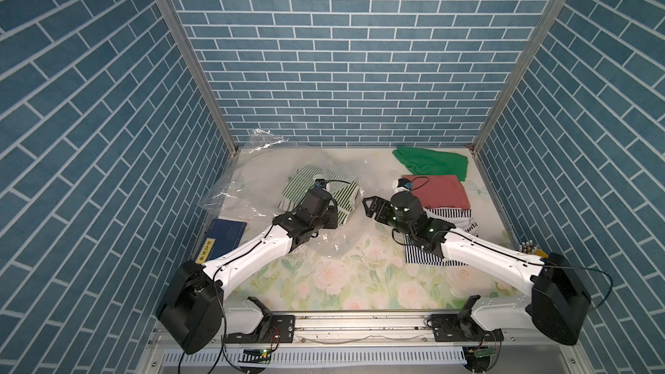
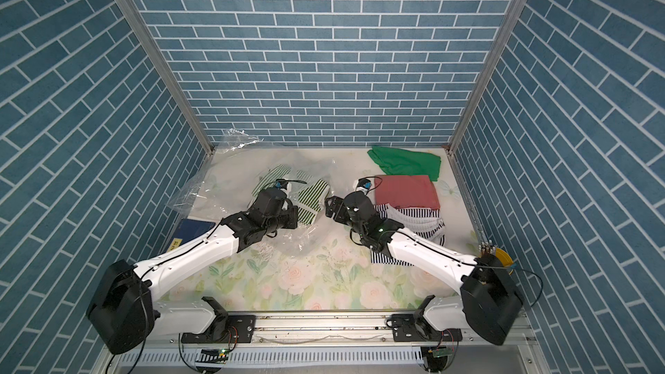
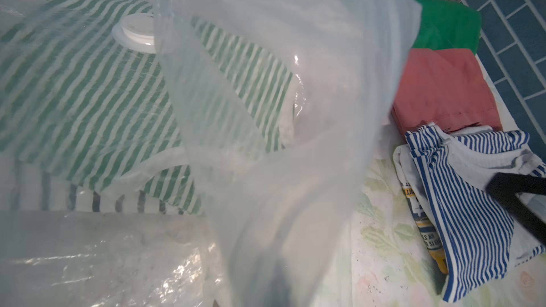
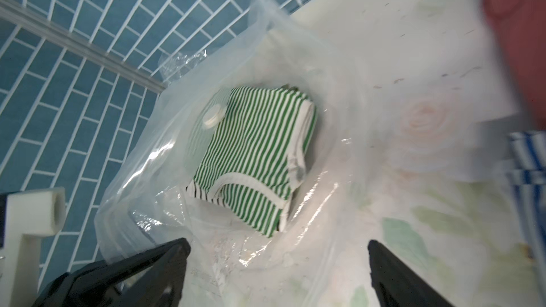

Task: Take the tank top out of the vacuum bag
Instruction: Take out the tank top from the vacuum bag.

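The vacuum bag (image 1: pixel 248 192) is a big crinkly clear sack spread over the left back of the table. Its round white valve (image 3: pixel 136 32) lies on top of the tank top. The tank top (image 4: pixel 257 158) is green-and-white striped, folded, and lies inside the bag (image 4: pixel 165 178); it also shows in both top views (image 1: pixel 347 197) (image 2: pixel 313 199). My left gripper (image 1: pixel 329 219) is shut on the bag's film, which rises as a veil close before the left wrist camera (image 3: pixel 266 143). My right gripper (image 4: pixel 277 261) is open, facing the bag's mouth just right of the tank top (image 1: pixel 370 206).
A green cloth (image 1: pixel 431 161), a folded red garment (image 1: pixel 446 192) and a blue-striped garment (image 1: pixel 453 221) lie at the right, partly under my right arm. A dark blue book (image 1: pixel 225 235) sits by the left wall. Pens (image 1: pixel 529 246) stand at the right edge.
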Available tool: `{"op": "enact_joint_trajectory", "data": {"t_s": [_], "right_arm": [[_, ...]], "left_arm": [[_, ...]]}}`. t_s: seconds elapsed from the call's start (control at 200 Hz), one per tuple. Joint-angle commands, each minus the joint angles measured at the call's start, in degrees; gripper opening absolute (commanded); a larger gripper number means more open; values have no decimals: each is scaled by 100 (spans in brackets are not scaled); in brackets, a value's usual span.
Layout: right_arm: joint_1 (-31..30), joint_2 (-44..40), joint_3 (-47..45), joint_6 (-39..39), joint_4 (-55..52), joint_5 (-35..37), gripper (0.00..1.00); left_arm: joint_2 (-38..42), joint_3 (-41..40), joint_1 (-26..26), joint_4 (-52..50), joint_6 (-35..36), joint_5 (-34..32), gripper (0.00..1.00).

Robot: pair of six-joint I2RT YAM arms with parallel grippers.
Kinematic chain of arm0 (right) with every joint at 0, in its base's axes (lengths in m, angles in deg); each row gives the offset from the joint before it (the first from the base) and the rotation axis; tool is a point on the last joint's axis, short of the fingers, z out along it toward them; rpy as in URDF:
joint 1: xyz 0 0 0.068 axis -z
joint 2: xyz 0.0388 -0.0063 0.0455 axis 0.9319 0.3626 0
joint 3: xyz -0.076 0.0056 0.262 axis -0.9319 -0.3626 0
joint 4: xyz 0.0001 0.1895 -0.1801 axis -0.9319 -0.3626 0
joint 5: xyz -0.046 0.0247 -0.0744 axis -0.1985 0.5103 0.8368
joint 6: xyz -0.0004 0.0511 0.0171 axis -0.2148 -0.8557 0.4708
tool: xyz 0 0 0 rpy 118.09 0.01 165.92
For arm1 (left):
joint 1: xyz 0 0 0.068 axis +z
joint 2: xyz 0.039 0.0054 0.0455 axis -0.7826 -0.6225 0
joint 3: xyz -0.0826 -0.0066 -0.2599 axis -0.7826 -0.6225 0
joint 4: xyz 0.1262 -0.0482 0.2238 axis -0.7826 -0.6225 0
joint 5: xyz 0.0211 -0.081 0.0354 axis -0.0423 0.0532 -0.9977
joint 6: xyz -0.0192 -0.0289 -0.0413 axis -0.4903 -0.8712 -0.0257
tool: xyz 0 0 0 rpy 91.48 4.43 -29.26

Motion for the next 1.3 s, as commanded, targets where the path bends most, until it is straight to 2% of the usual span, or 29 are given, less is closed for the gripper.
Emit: {"op": "enact_joint_trajectory", "data": {"t_s": [0.0,0.115,0.265,0.345,0.42,0.76,1.04,1.295], "right_arm": [[-415,635,507,-352,619,283,92],[-618,1160,749,-676,871,367,87],[-501,1421,59,-1667,1847,268,63],[-366,1494,-256,-2010,2156,261,58],[-241,1637,-260,-2050,2171,197,58],[368,2557,142,-1934,2824,-900,61],[400,3082,344,-1835,2902,-1385,61],[437,3341,238,-1824,3653,-1676,60]], "left_arm": [[221,-196,19,69,219,339,0],[246,-203,33,-37,358,402,0],[383,-250,97,46,447,348,0],[367,-186,139,74,539,273,0],[287,-71,205,48,600,287,0],[84,-30,376,129,707,448,0],[120,-112,508,131,758,451,0],[172,-206,533,122,710,417,0]]}}
